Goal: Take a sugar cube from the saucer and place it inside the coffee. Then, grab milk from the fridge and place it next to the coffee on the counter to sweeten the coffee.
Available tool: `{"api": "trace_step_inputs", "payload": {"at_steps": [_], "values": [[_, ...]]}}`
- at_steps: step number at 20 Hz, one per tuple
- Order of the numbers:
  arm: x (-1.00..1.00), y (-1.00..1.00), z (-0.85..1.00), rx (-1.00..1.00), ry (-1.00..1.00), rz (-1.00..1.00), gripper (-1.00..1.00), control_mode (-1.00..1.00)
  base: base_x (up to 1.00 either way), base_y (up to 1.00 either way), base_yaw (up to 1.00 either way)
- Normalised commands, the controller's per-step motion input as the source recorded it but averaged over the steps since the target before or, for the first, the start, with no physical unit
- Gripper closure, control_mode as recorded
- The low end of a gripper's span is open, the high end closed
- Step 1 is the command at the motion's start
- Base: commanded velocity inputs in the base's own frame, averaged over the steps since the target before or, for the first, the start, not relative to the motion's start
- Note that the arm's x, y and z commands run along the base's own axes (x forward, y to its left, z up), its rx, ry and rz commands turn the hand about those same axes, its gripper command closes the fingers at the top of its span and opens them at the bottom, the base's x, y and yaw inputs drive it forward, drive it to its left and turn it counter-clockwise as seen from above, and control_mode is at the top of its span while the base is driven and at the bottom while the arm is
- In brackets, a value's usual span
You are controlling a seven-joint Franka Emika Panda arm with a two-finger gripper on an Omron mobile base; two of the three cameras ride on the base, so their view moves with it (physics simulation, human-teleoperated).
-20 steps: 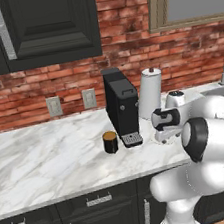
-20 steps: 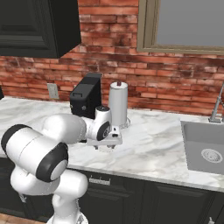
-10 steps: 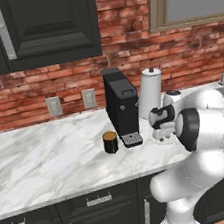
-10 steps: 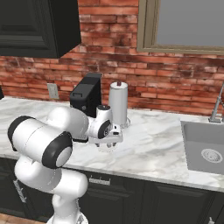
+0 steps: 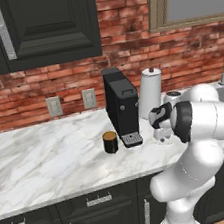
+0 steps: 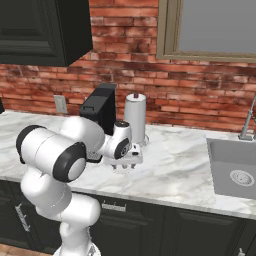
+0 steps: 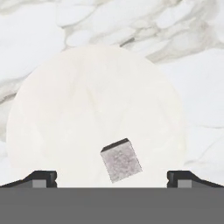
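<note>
In the hand view the round white saucer (image 7: pixel 87 96) lies on the marble counter (image 7: pixel 35 26). The small grey-white sugar cube (image 7: pixel 121 160) sits on the saucer's near part. My gripper (image 7: pixel 113 179) hangs straight above it, open, one dark fingertip (image 7: pixel 43 178) on each side of the cube and well apart from it. From the base views the gripper (image 5: pixel 161 136) (image 6: pixel 125 161) points down just right of the coffee machine. The coffee (image 5: pixel 110 142), a dark cup with a brown top, stands left of the machine's tray. The milk and the fridge are out of view.
A tall black coffee machine (image 5: pixel 122 106) and a white paper-towel roll (image 5: pixel 150 92) stand close behind the gripper. A sink (image 6: pixel 235 170) with a faucet (image 6: pixel 248 120) lies to the right. Dark cabinets hang above the counter (image 5: pixel 40 159).
The arm's elbow has risen and the hand has shifted slightly left over the saucer. The jaws have stayed open and the cup has not moved.
</note>
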Motion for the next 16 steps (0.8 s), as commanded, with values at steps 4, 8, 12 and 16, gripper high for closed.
{"api": "trace_step_inputs", "payload": {"at_steps": [4,8,12,16], "values": [[0.03,-0.1,-0.15,0.0,0.0,0.0,-1.0,-1.0,0.0,0.0,0.0],[0.14,-0.02,-0.11,0.0,0.0,0.0,-1.0,-1.0,0.0,0.0,0.0],[0.27,0.0,-0.02,0.0,0.0,0.0,-1.0,-1.0,0.0,0.0,0.0],[0.18,0.0,0.0,0.0,0.0,0.0,-1.0,-1.0,0.0,0.0,0.0]]}}
